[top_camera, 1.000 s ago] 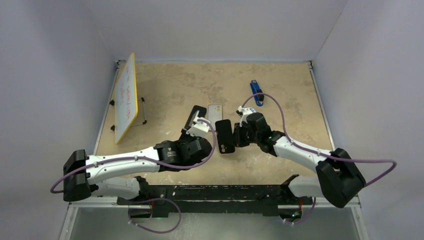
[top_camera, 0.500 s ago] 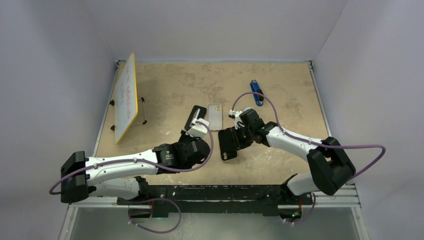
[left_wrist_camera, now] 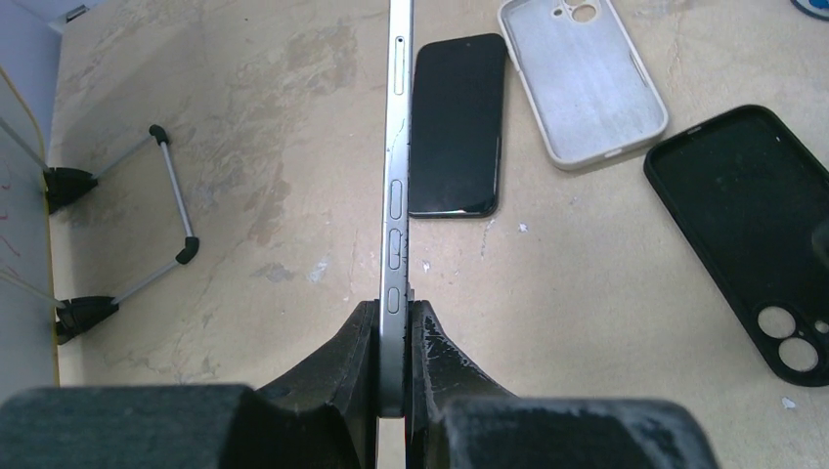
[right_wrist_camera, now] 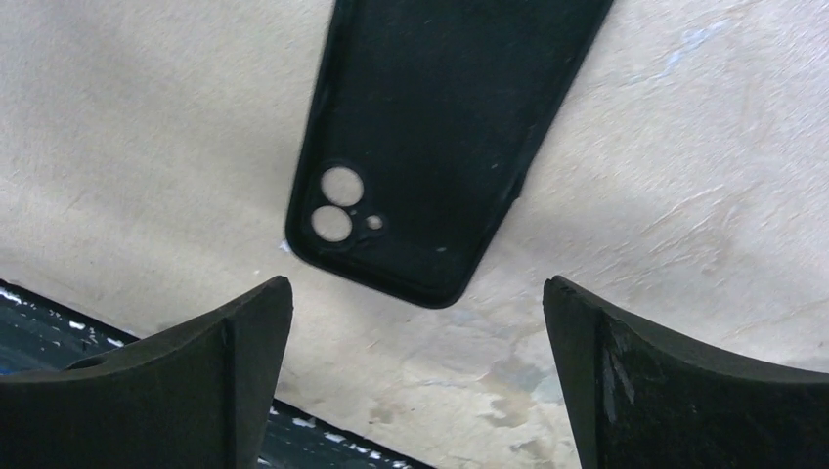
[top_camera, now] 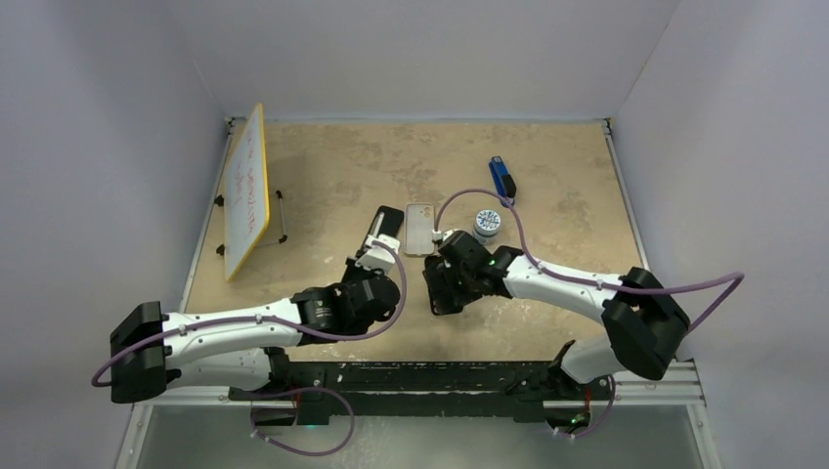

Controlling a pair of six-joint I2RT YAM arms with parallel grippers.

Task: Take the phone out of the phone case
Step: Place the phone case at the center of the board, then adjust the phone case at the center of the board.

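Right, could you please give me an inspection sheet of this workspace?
Surface: mottled tan tabletop, worn patches, small white specks.
Job's things: silver-edged phone out of its case, held edge-on; empty black phone case lying flat on the table.
Clutter: second black phone and empty pale grey case lying flat; small blue object; round blue-and-white tin; yellow-edged whiteboard on a wire stand.
Grippers: left gripper shut on the silver-edged phone; right gripper open above the black phone case.
Cables: purple cables loop along both arms.
Surroundings: plain white walls on three sides.
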